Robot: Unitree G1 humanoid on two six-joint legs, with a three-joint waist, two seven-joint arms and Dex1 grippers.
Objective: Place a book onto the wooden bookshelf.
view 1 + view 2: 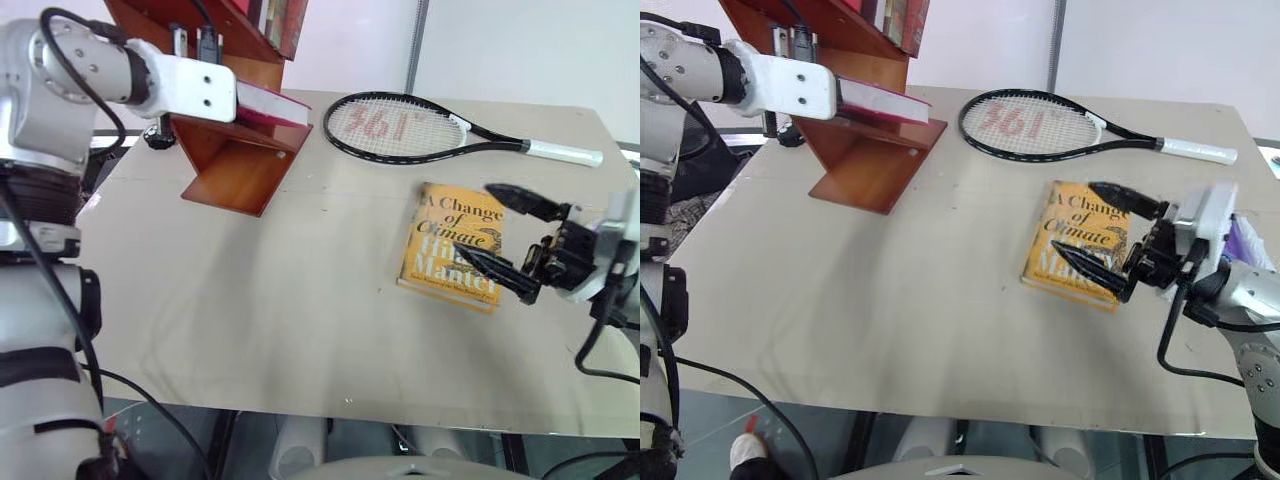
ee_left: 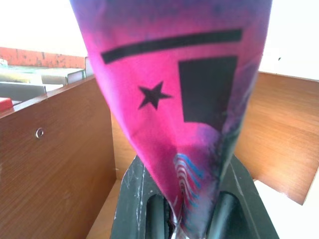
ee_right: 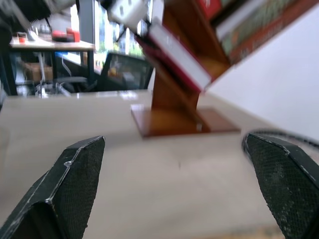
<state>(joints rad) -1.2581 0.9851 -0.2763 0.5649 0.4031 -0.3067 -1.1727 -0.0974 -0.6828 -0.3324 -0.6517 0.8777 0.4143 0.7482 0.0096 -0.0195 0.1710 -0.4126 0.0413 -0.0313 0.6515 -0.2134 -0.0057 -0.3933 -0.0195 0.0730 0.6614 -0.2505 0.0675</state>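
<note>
My left gripper (image 2: 187, 219) is clamped on the pink book (image 1: 270, 104), holding it nearly flat in the lower bay of the bookshelf (image 1: 235, 165), its free end jutting out above the base. To seat it well, I should push it deeper along the slanted board until it rests against the wood, keep it level so the corner doesn't catch, and let go only once the shelf carries it. My right gripper (image 1: 1122, 240) hangs spread wide and empty over the yellow book (image 1: 1072, 243), near the racket (image 1: 420, 127); it should stay put.
</note>
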